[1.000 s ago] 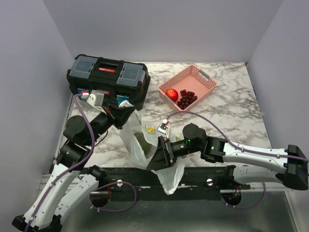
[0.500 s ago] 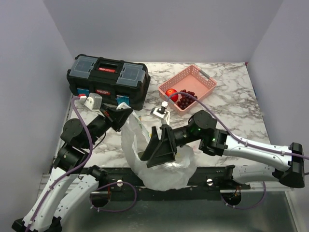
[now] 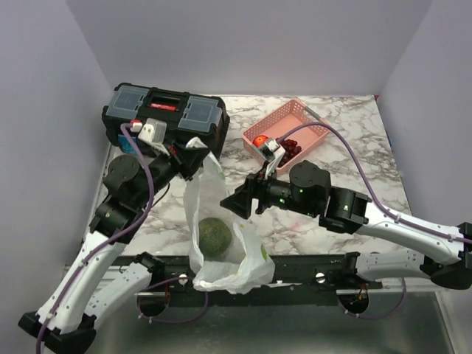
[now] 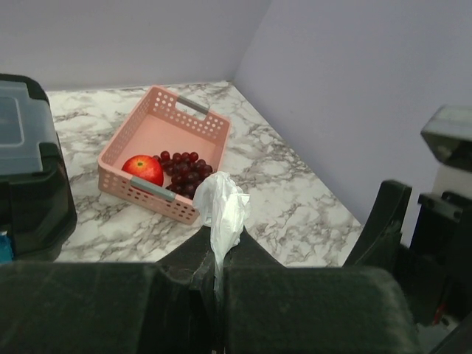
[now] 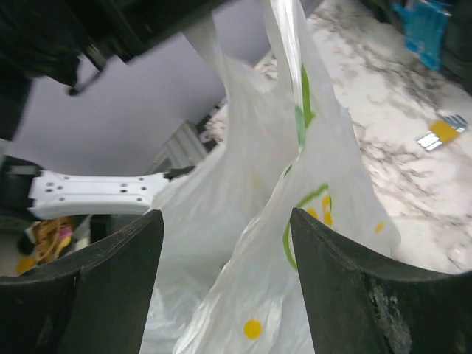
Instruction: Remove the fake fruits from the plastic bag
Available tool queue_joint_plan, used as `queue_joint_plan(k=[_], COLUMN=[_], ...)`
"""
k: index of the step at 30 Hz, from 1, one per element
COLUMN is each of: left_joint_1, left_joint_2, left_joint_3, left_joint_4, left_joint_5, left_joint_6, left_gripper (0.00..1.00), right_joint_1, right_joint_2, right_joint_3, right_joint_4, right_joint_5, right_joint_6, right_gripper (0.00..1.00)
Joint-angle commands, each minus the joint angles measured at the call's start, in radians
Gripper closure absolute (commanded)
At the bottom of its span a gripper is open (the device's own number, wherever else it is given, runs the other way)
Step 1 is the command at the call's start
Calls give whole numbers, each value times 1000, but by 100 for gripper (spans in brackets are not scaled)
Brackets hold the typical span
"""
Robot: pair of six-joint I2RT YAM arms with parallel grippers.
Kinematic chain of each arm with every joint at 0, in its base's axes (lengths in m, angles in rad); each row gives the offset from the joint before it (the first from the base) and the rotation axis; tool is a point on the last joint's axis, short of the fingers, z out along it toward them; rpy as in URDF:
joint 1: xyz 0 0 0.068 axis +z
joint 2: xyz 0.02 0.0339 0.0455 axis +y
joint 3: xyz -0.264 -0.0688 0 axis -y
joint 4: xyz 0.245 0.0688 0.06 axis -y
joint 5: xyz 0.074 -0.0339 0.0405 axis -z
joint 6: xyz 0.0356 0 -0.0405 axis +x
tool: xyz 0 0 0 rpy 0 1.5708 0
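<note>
Fingers of your left claw (image 4: pixel 215 254) are pressed together on a twist of the plastic bag (image 3: pixel 247 254). A crumpled tuft of the white film sticks up just above where they meet. From the top camera you can see this claw holding the bag's upper edge up, just in front of the black toolbox (image 3: pixel 164 118).

Your right claw (image 5: pixel 221 221) has its fingers spread wide apart. The bag's printed, crinkled wall fills the gap between them in the right wrist view. From above, this claw sits at the bag's right edge, about midway down. You cannot tell from these views whether either finger touches the plastic.

Below both claws the bag hangs stretched and open, and its lower part drapes over the dark rail (image 3: pixel 310 262) at the near edge of the bench (image 3: pixel 346 155). The green melon (image 3: pixel 214 237) lies inside the bag, low down, showing through its open mouth.

Further out, toward the back right of the bench, the pink basket (image 4: pixel 184 122) stands well apart from the bag. The red apple (image 4: pixel 144 169) and the dark grapes (image 4: pixel 188 171) lie in it side by side.
</note>
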Motion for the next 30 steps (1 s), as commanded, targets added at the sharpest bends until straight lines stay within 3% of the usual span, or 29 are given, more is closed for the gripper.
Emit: queue_joint_plan(k=[1, 8, 16, 20, 30], left_joint_1=[-2, -2, -2, -2, -2], left_joint_2=[131, 298, 367, 355, 222], left_joint_3=[164, 393, 313, 278, 183], left_joint_4=[72, -55, -102, -67, -37], left_joint_5=[9, 107, 211, 236, 137], left_joint_6=[-9, 40, 54, 65, 140], left_gripper=[100, 100, 100, 100, 100], right_joint_1=[3, 2, 3, 3, 2], right_joint_2=[-9, -14, 25, 43, 103], right_joint_3=[-26, 2, -52, -101, -73], right_joint_4=[-65, -77, -8, 27, -141], right_joint_5=[156, 206, 251, 376, 534], right_joint_6=[-121, -206, -224, -221, -133], right_gripper=[29, 30, 31, 37, 45])
